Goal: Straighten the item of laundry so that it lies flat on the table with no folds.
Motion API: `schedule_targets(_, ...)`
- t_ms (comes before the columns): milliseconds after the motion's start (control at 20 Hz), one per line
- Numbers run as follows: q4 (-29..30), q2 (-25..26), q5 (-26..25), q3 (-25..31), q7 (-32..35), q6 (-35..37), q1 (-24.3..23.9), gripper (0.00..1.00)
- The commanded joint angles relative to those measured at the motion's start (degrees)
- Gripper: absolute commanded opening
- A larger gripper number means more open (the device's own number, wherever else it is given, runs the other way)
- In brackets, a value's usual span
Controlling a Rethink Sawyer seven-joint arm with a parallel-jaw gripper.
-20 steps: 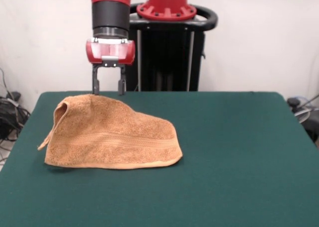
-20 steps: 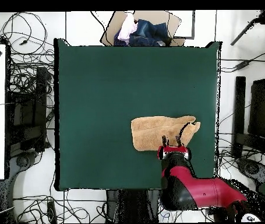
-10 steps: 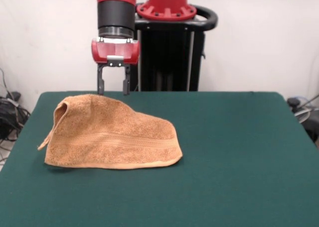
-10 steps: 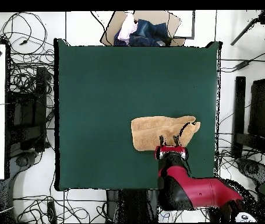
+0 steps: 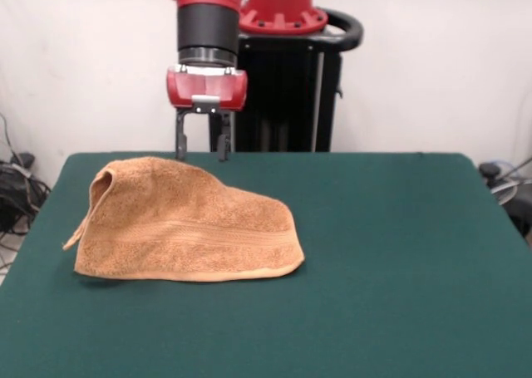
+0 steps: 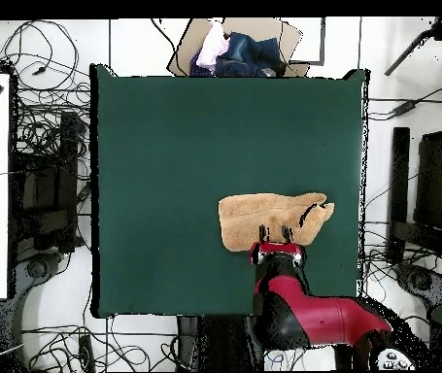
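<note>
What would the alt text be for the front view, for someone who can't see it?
An orange-tan towel lies folded and humped on a dark green table, left of centre, its raised end to the left. A red and black robot arm hangs above the towel's far edge, its gripper open and empty, apparently not touching the cloth.

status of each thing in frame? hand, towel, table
hand: open, empty, hovering at the towel's far edge
towel: folded over and humped, one end raised, not flat
table: green surface, carries only the towel
box of clothes: off the table, beyond its edge, holding bundled fabric
</note>
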Motion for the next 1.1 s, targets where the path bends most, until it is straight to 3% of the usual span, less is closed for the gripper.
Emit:
schedule_targets(50,0.74,4.23,5.02,-3.43,8.84,-5.18,4.11,1.0)
schedule_targets(300,0.8,5.8,8.5,-4.33,9.93,-8.22,6.75,1.0)
schedule_targets(500,0.33,7.36,14.29,-5.44,10.63,-12.47,10.75,1.0)
schedule_targets(1100,-0.29,9.98,25.02,-6.57,11.28,-15.21,17.96,1.0)
